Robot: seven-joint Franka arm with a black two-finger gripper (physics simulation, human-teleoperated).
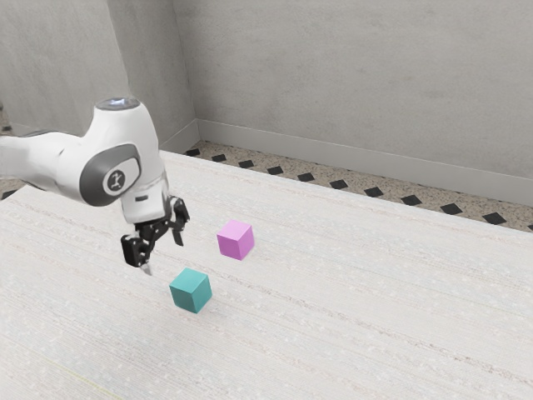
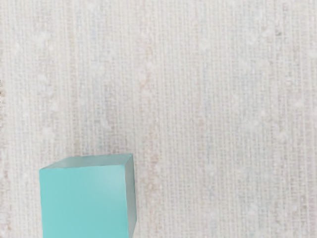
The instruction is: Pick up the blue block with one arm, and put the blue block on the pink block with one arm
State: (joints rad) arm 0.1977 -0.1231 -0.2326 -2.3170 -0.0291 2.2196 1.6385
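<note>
A blue-teal block (image 1: 191,290) rests on the pale table, toward the front. A pink block (image 1: 236,240) stands a short way behind it and to the exterior view's right, apart from it. My black gripper (image 1: 163,252) hangs above the table to the exterior view's left of both blocks, open, with nothing between its fingers. It is slightly above and left of the blue block, not touching it. The wrist view shows the blue block (image 2: 86,196) close under the hand, on bare table.
The whitish table (image 1: 358,317) stretches wide around the blocks. Behind it runs a floor strip with black diamond tiles (image 1: 375,192) and a grey wall.
</note>
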